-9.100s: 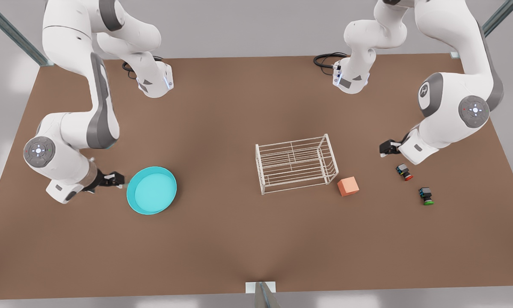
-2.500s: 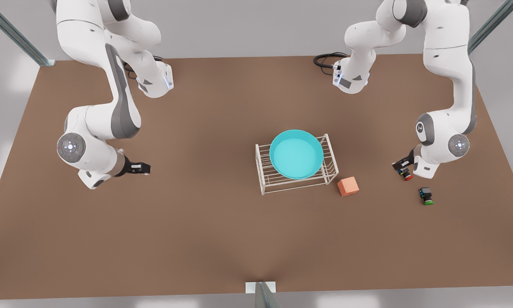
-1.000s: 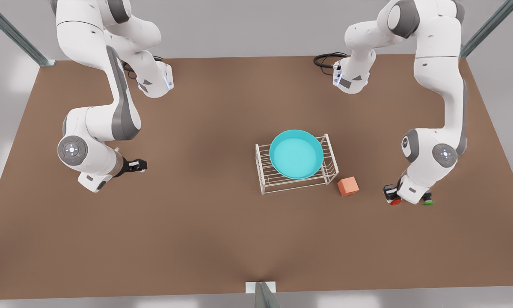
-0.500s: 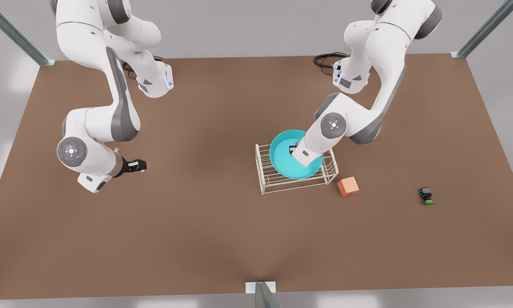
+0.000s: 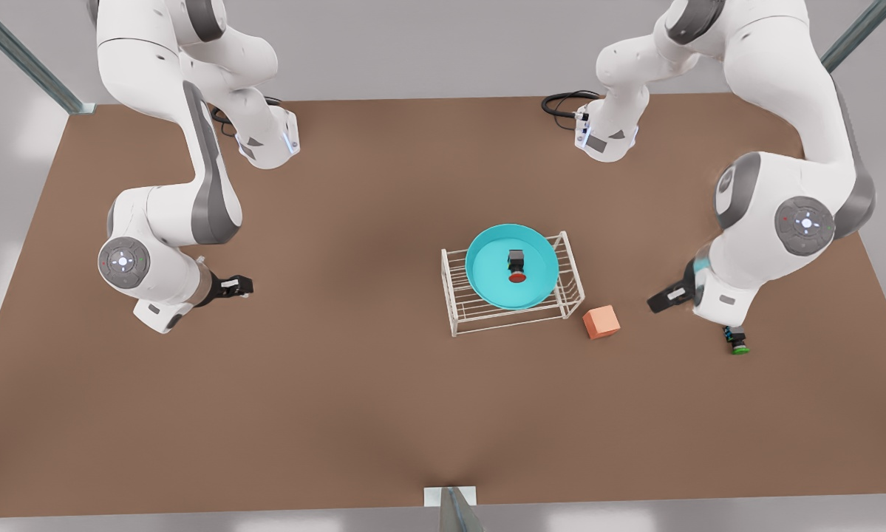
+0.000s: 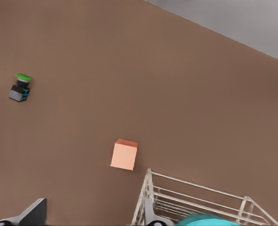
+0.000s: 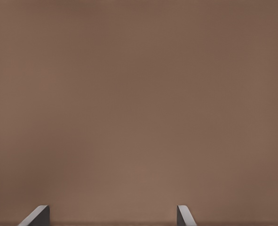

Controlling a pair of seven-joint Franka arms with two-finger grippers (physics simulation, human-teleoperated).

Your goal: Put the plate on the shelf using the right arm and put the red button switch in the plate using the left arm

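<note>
Both steps look done: plate (image 5: 511, 267) sits on top of the shelf (image 5: 479, 310), red button switch (image 5: 516, 264) lies in the plate. Left gripper (image 5: 668, 298) is well off to the side of the shelf, beyond the orange cube (image 5: 601, 322), fingers apart, empty. Right gripper (image 5: 236, 284) waits far on the other side of the shelf, fingers apart over bare table (image 7: 139, 103). Nothing left but retreat, I'd say.

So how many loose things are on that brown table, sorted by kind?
Button switches: 2, red-capped and green-capped
Plates: 1, turquoise
Wire racks: 1, white
Cubes: 1, orange
Total: 5
</note>
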